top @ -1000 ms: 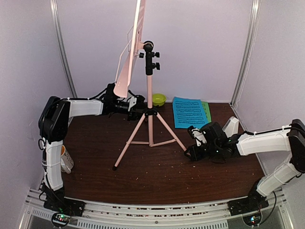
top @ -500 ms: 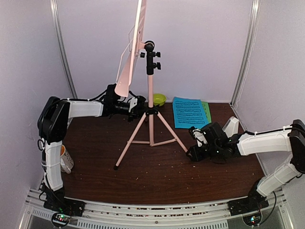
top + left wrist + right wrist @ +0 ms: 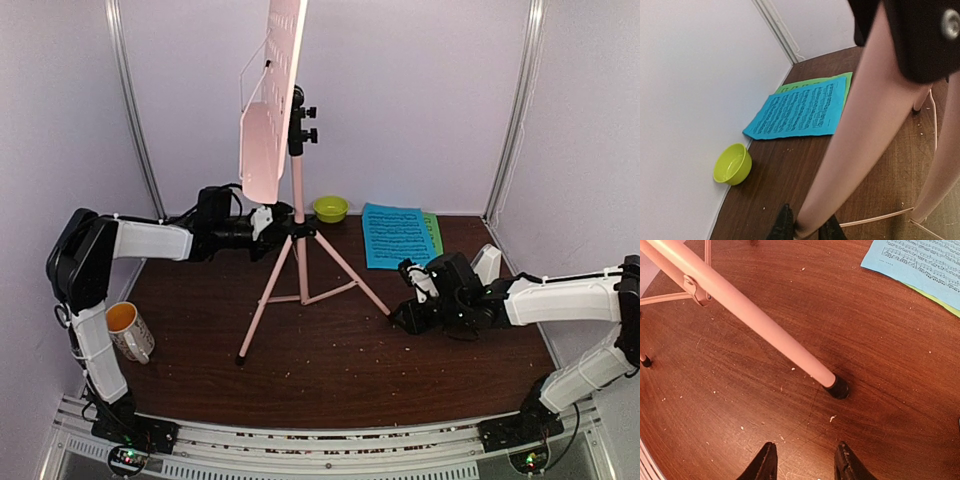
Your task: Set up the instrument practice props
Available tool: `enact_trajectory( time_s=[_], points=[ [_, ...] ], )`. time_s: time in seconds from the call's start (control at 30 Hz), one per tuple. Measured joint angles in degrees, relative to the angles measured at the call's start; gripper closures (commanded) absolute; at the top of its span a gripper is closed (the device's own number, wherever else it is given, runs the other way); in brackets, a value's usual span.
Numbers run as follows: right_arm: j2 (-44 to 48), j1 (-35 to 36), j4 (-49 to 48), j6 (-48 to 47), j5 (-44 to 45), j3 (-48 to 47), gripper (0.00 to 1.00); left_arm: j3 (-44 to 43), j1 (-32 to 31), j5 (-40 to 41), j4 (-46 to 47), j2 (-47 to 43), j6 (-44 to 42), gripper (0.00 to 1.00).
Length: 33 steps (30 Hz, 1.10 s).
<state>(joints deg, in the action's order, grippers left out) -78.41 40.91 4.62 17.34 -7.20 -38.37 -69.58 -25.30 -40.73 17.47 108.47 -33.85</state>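
With the right gripper [image 3: 806, 462] spread beside a foot right of the surface's middle, the left gripper [image 3: 808, 227], pinching a leg of the pink music stand [image 3: 268, 120], has shifted it leftward at mid-surface, away from the far-edge blue sheet [image 3: 392, 235]: positioning apparently unfinished.

Pink stand [image 3: 297, 190], blue sheet [image 3: 393, 236], lime bowl [image 3: 331, 208]

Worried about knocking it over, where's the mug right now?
In the overhead view, the mug sits at the table's near left, right beside the left arm's lower segment and left of the pink music stand's front leg.
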Motion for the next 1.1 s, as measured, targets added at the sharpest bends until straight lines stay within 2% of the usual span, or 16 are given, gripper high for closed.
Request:
enact_trajectory(
  time_s=[0.2, 0.57, 0.77, 0.97, 1.1],
  points=[
    [-0.02, 0.00, -0.13, -0.22, 0.02, -1.07, 0.61, 9.86, 0.20, 10.45, 6.01, -6.75, 4.98, 1.00],
    [-1.22, 0.00, -0.92, -0.48, -0.33, -3.78, 0.59, 21.24, 0.17, 32.54, 9.62, -16.74, 14.95, 1.00],
    [-2.43, 0.55, -3.28, -0.15, -1.53, -5.44, 0.40, 24.33, -0.24, 45.46, 9.75, -20.00, 21.77, 1.00],
    [-3.98, 4.33, -7.96, 2.08, -1.79, -7.41, 0.25, 26.38, -3.82, 58.38, 11.23, -21.07, 26.67, 1.00],
    [-5.86, 7.41, -12.90, 4.50, -1.86, -8.94, 0.19, 25.99, -6.51, 64.74, 9.99, -21.00, 29.99, 1.00]
  ],
)
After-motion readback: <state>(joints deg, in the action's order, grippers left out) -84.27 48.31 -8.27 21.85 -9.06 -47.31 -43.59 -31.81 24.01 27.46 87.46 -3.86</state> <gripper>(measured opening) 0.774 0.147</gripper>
